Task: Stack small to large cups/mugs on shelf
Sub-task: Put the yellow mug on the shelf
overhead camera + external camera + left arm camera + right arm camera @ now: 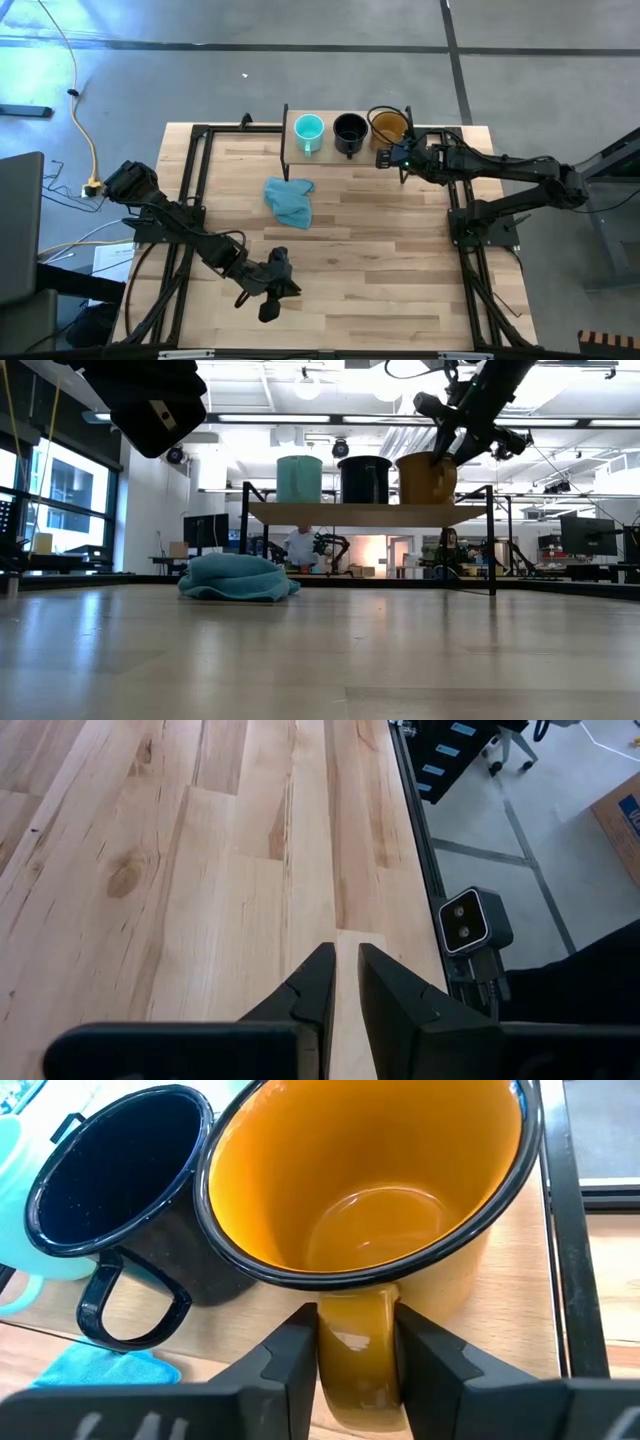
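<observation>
Three mugs stand upright in a row on the shelf at the table's far edge: turquoise, black and amber. In the low view their bases rest on the shelf board. My right gripper is at the shelf's right end, on the near side of the amber mug, shut on its handle. My left gripper hovers over the near-left part of the table, fingers nearly together and holding nothing. My right gripper pinches the amber mug's handle between its two fingers, one on each flat side of the loop. The fingers come from the table's near side, slanting down. The mug stands upright with its base on the shelf board.
A crumpled blue-teal cloth lies on the table just in front of the shelf's left half. The shelf's thin black legs stand at its corners. Bare wood fills the table's middle and right. People and equipment show in the room behind.
</observation>
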